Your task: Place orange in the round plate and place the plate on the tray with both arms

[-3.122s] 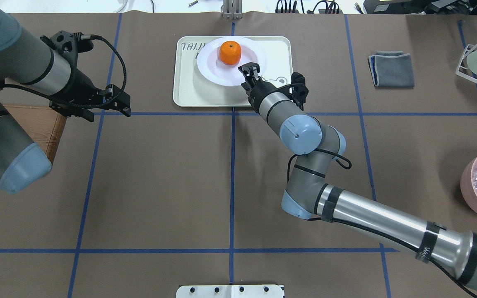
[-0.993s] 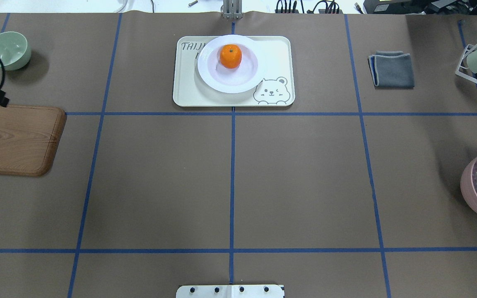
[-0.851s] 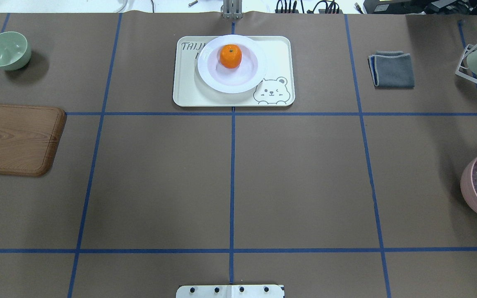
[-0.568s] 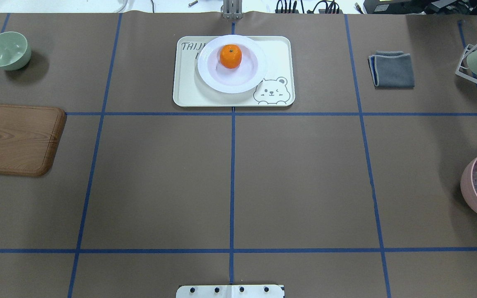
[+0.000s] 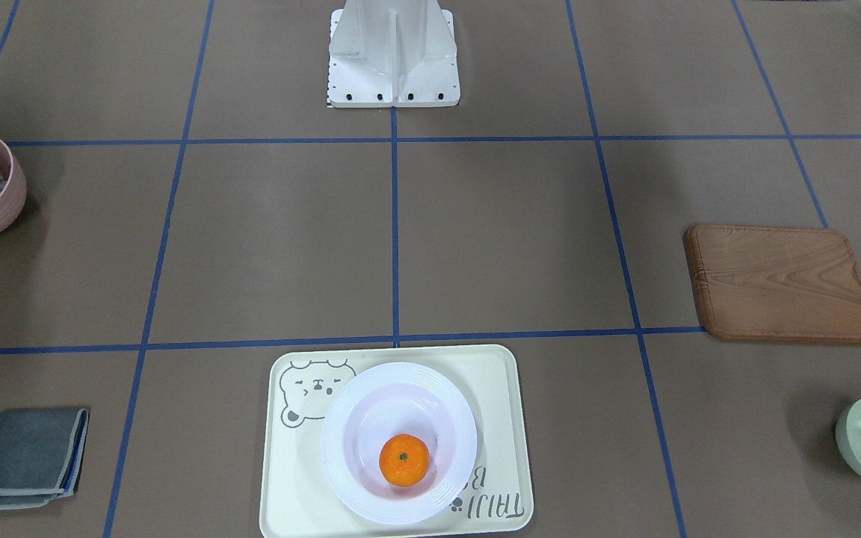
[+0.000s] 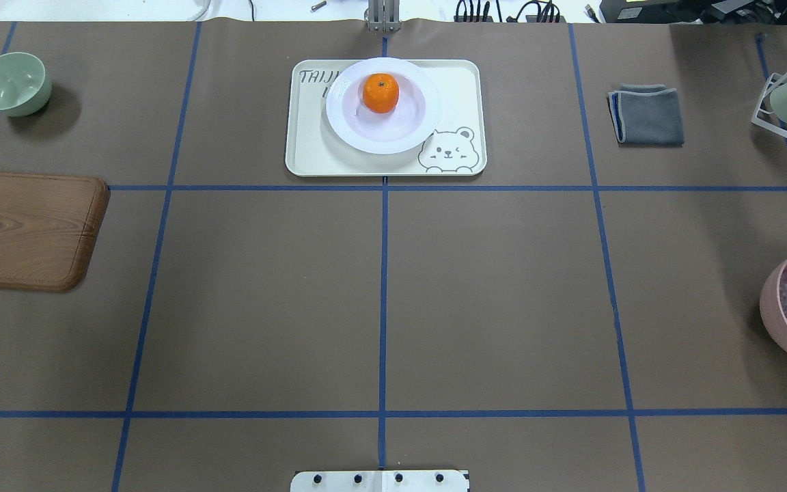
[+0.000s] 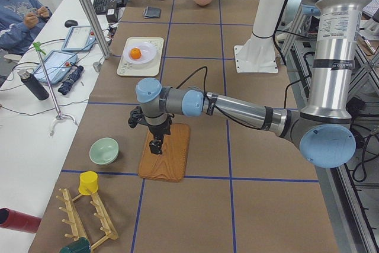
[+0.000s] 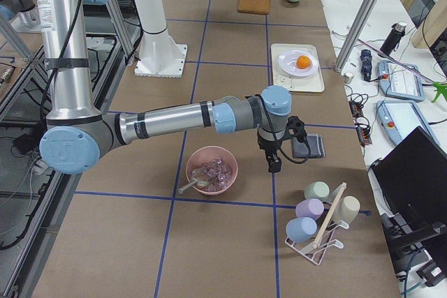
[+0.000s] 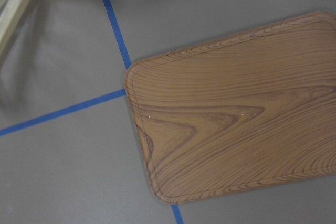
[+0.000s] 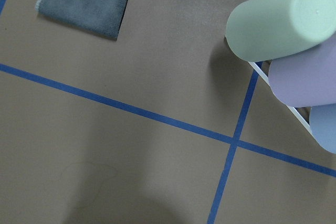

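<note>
I can read only grey "TAIJI" on the pale cream rectangular tray [image 6: 311,154], while the glossy white round plate [image 6: 407,133] covers the next word except a "B" in the front-facing view.

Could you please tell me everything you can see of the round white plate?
The round plate is glossy white and deep, with a wide, faintly ridged rim. It sits flat on the tray, toward the lettered end, hiding part of the lettering. The orange rests in its well, off-centre. Nothing else touches it.

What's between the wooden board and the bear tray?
Nothing: the overhead view shows only brown table paper and blue tape between brown wooden board and cream rectangular tray.
</note>
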Robot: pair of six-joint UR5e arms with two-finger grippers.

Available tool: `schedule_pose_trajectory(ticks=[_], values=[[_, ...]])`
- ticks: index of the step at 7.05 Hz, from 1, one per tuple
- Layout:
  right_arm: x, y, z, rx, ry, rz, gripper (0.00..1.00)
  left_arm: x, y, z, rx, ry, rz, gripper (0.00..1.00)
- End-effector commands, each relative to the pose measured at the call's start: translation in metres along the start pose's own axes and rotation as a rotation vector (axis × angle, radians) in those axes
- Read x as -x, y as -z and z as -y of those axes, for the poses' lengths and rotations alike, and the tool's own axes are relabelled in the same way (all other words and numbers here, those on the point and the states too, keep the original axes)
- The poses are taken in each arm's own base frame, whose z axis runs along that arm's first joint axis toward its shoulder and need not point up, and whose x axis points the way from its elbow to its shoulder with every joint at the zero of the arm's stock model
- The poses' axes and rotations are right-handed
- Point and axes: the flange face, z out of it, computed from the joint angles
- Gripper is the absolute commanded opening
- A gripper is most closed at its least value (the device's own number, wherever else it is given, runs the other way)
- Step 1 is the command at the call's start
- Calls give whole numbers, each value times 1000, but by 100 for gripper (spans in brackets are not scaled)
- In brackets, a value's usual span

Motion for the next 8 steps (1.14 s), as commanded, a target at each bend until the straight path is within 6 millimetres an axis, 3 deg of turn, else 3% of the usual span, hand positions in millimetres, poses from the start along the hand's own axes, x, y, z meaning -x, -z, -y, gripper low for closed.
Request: schedule_pose_trajectory(ticks=[1,2,4,8], values=[[8,-15,5,40,2,-14,100,-5,5,-8,-18,30,-25,98],[11,-11,11,62,-18,-15,100,-2,1,-21,-37,6,-29,98],[10,-13,9,72,-27,-14,100,7,-14,-21,-50,-8,-29,98],[7,-9,-5,70,-37,-17,100,8,-15,-16,-60,1,-29,98]])
